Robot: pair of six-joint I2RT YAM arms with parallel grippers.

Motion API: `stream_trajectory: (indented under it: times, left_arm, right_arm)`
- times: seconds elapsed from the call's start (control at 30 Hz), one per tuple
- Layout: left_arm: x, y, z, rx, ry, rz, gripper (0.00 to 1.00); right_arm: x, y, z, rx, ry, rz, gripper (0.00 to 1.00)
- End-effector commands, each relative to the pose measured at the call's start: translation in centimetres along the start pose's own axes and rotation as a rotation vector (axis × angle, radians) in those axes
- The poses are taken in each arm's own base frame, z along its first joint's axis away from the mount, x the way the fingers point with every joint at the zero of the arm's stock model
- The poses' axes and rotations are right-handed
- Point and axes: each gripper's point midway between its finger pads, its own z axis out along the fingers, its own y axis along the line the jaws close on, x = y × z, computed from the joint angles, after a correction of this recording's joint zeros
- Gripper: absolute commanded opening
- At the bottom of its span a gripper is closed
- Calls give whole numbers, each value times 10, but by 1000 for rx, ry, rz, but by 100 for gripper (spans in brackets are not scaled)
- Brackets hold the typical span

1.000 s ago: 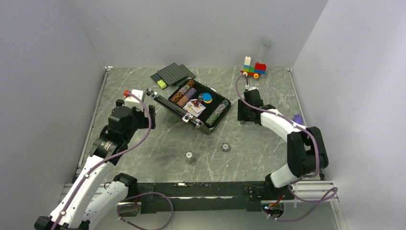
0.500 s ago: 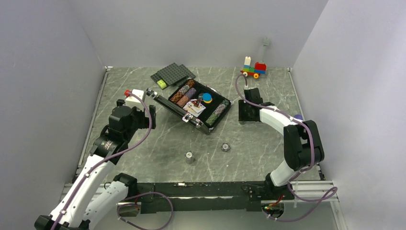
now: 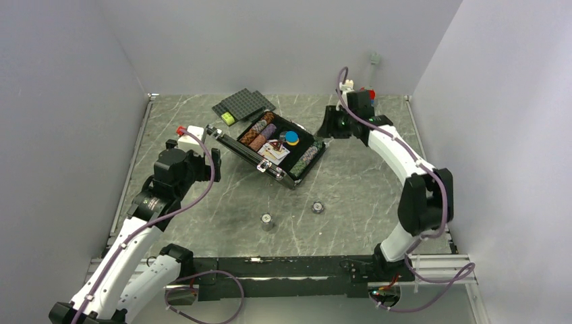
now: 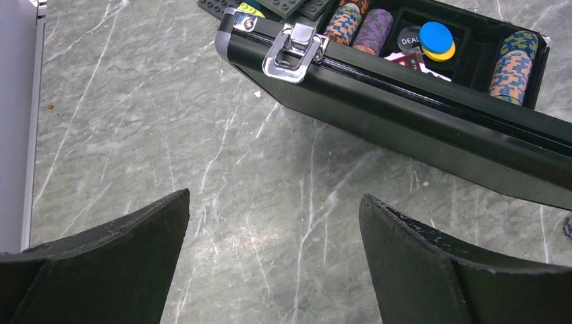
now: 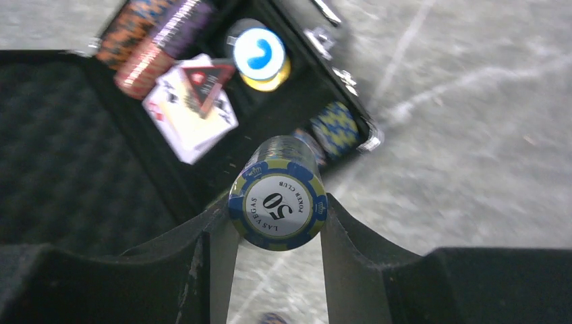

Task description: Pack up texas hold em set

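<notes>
The black briefcase [image 3: 270,162] lies open mid-table, holding chip rows [image 3: 260,131], cards [image 3: 274,151] and a blue disc [image 3: 291,138]. My right gripper [image 3: 328,127] hovers at the case's far right corner. In the right wrist view it [image 5: 278,210] is shut on a blue-and-yellow "50" chip stack [image 5: 278,199] near the case's right chip row. My left gripper [image 3: 212,160] is open and empty left of the case. In the left wrist view it [image 4: 274,197] is over bare table short of the case's latch [image 4: 293,52]. Two small grey chip stacks [image 3: 267,221] [image 3: 318,207] stand on the table in front.
Dark studded baseplates [image 3: 243,104] with a small green piece [image 3: 229,119] lie behind the case. The brick toy car [image 3: 369,93] is at the far right, mostly hidden by my right arm. A white block with a red tip [image 3: 189,135] is part of my left arm. Grey walls enclose the table.
My right arm has swung from the table right of the case up and back to the case's far right corner. The left arm has not moved.
</notes>
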Motion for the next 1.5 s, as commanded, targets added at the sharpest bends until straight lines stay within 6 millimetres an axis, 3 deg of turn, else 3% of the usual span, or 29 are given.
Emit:
stream_trajectory:
  times: [0.0,0.17,0.6,0.97,1.0,1.13,1.2,1.3,1.47]
  left_arm:
    - [-12,-3,0,22,-47,2,99]
    - [-15,-4,-3,30,-63,-3,99]
    - [-13,-5,-1,31,-54,-6,99]
    - [-12,-5,0,30,-46,-7,100]
    - [-12,-5,0,32,-46,-7,99]
    - [-11,-5,1,32,-43,-6,99]
    - [-11,-6,1,32,-43,-6,99]
    - [-11,-6,1,35,-41,-6,99]
    - [-11,-7,2,38,-40,-6,99]
  right_arm:
    - [-27,51,15,-274,21,52,0]
    - [-33,58,34,-314,83,70,0]
    - [-4,63,72,-347,189,106,0]
    - [14,66,92,-318,233,97,0]
    - [12,66,93,-311,230,95,4]
    - [5,62,94,-275,212,76,38]
    - [1,60,94,-259,204,63,49]
    - [-5,55,93,-222,189,42,59]
    - [-16,47,89,-168,149,12,65]
